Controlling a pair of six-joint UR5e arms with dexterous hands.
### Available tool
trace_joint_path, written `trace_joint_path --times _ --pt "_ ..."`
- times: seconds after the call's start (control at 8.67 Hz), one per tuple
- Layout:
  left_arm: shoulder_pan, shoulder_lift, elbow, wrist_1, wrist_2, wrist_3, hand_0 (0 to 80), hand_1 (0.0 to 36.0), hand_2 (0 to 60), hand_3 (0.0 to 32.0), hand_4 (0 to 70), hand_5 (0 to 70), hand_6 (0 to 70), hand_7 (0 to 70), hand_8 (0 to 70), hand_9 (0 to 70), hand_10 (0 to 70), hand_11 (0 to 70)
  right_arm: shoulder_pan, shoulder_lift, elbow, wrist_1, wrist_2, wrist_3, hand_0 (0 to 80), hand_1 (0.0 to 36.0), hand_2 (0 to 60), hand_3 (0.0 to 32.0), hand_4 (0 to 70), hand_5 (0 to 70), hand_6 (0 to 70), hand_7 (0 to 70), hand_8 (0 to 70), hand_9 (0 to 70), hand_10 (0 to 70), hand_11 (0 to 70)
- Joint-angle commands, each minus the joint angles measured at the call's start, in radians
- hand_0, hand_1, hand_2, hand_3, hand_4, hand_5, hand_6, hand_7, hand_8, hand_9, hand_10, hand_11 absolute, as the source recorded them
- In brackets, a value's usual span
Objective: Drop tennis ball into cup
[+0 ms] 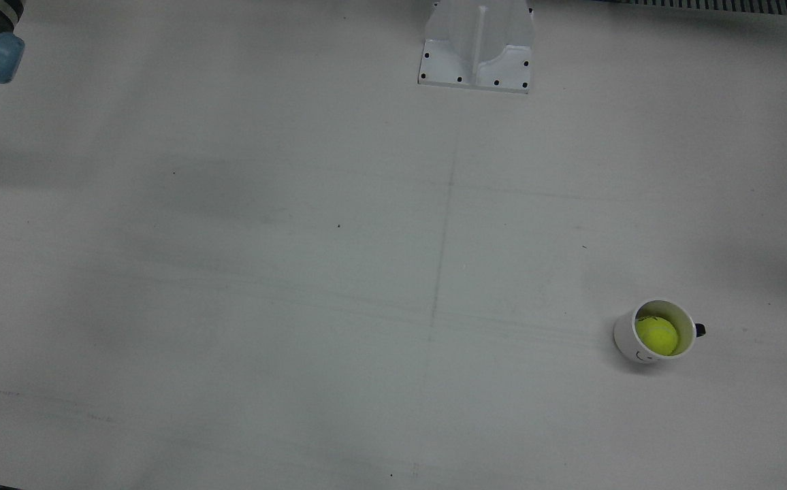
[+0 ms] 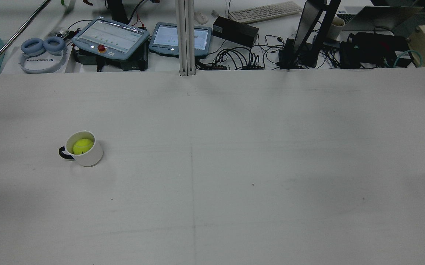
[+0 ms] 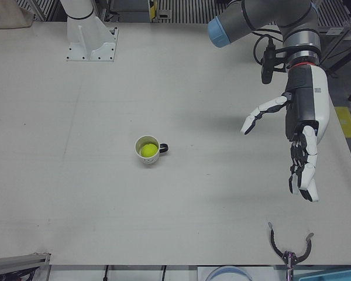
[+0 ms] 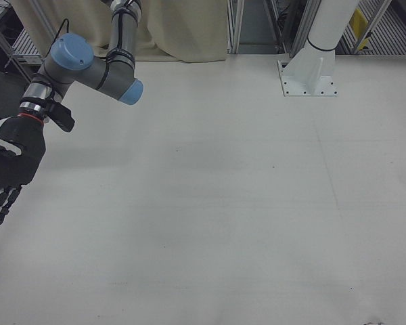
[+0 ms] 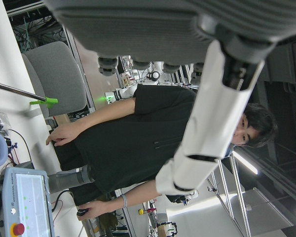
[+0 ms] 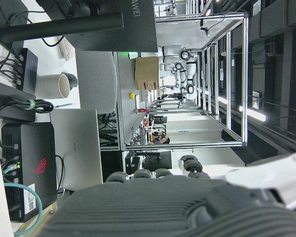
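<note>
I see even, diffuse overhead light on the white table (image 1: 298, 272), with only soft grey shadows and no glare. My fixed views are sharp. In both hand views the near palm surfaces blur, and bright ceiling strips streak the far background.

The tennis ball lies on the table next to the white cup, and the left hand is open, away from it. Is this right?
Not quite. The tennis ball sits inside the white cup, not beside it, as the front view shows. The left hand is indeed open and away from it.
</note>
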Motion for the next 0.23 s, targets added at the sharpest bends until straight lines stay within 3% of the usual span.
trace_joint_path --times 0.0,0.12 --pt "-0.010 0.005 -0.016 0.003 0.021 -0.007 80.0 36.0 60.0 0.0 0.0 14.2 2.0 0.0 0.0 0.0 1.4 7.3 0.000 -0.001 0.001 0.000 0.000 0.001 0.0 0.0 0.0 0.0 0.0 0.0 0.0 0.0 0.0 0.0 0.0 0.0" --pt "-0.010 0.005 -0.016 0.003 0.021 -0.007 80.0 36.0 60.0 0.0 0.0 14.2 2.0 0.0 0.0 0.0 1.6 7.5 0.000 0.000 0.001 0.000 0.000 0.001 0.0 0.0 0.0 0.0 0.0 0.0 0.0 0.0 0.0 0.0 0.0 0.0"
